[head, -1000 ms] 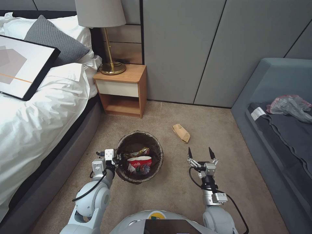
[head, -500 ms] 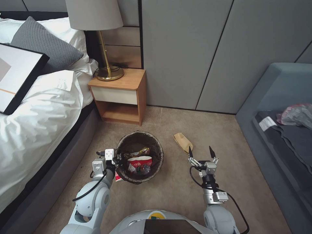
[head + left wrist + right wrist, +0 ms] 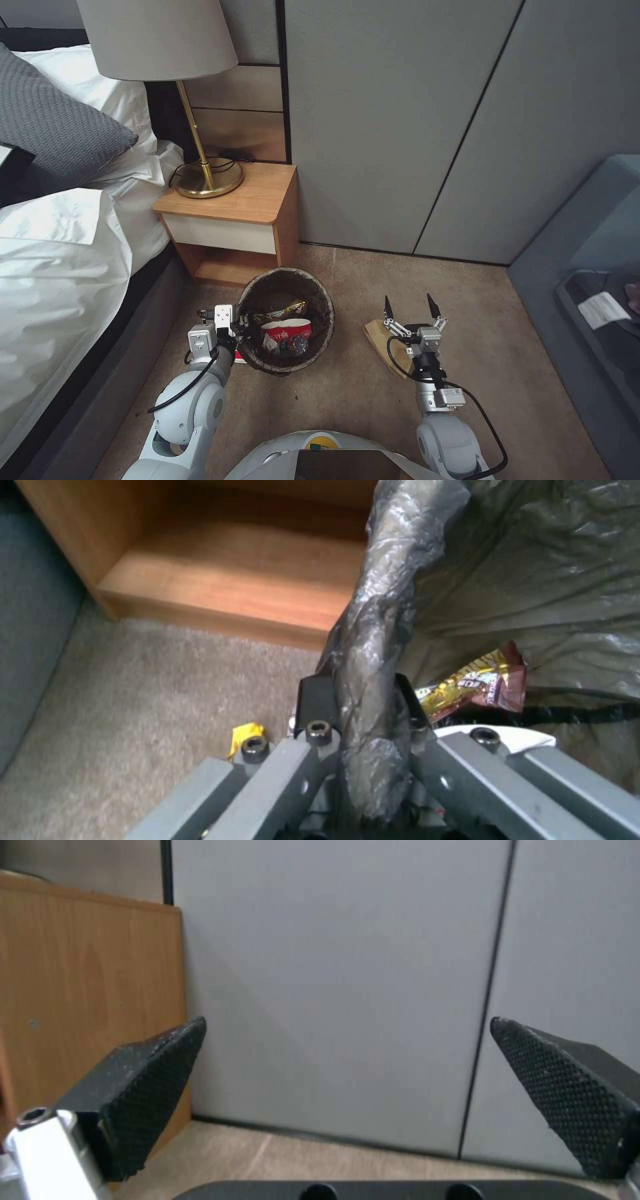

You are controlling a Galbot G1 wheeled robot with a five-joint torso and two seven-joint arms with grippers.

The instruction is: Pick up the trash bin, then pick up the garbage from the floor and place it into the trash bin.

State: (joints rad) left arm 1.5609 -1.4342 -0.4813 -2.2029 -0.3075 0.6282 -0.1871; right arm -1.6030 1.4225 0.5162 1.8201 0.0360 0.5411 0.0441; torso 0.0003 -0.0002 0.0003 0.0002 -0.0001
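Right tool [image 3: 409, 307] spread wide above tan paper [image 3: 380, 339], beside trash bin [image 3: 287, 319].

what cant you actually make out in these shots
- Tan paper, head view: its near end is hidden behind the open right gripper.
- Trash bin, head view: its outer wall and base are hidden by its own rim.
- Yellow scrap, left wrist view: mostly hidden behind the left gripper, shut on the bin's rim.

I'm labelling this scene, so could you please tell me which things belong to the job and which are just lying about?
Job: trash bin, gripped at the rim by the left hand; tan paper on the carpet beneath the open right hand.
Lying about: lamp, nightstand, grey pillow.
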